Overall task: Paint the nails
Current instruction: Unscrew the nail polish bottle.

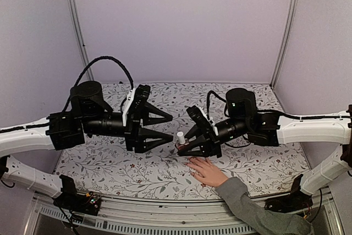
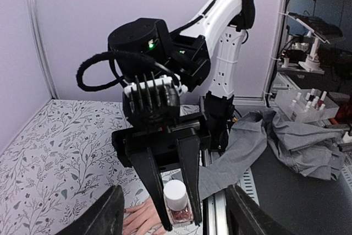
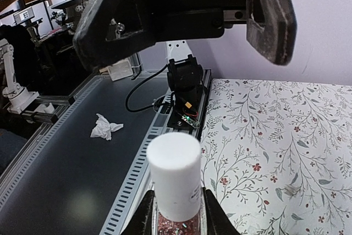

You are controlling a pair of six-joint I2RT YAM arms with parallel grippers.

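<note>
A light-skinned hand (image 1: pixel 205 171) in a grey sleeve (image 1: pixel 250 208) lies flat on the flowered table, fingers pointing to the far left. Its nails are too small to make out. Just above the fingertips, my right gripper (image 1: pixel 180 146) is shut on a small nail polish bottle (image 1: pixel 180 137) with a white cap and reddish glitter inside. The bottle (image 3: pixel 175 175) stands upright between the fingers (image 3: pixel 144 216). My left gripper (image 1: pixel 171 127) is open, its tips either side of the cap's level and a short way left of it. The bottle (image 2: pixel 177 202) and hand (image 2: pixel 142 219) show between its fingers (image 2: pixel 107 212).
The flowered cloth (image 1: pixel 137 166) covers the table. Off the near edge lie a crumpled tissue (image 3: pixel 106 126), the rest of the grey sleeve (image 2: pixel 291 138) and a rack of small bottles (image 2: pixel 307 103). Metal frame posts (image 1: pixel 76 20) stand at the back corners.
</note>
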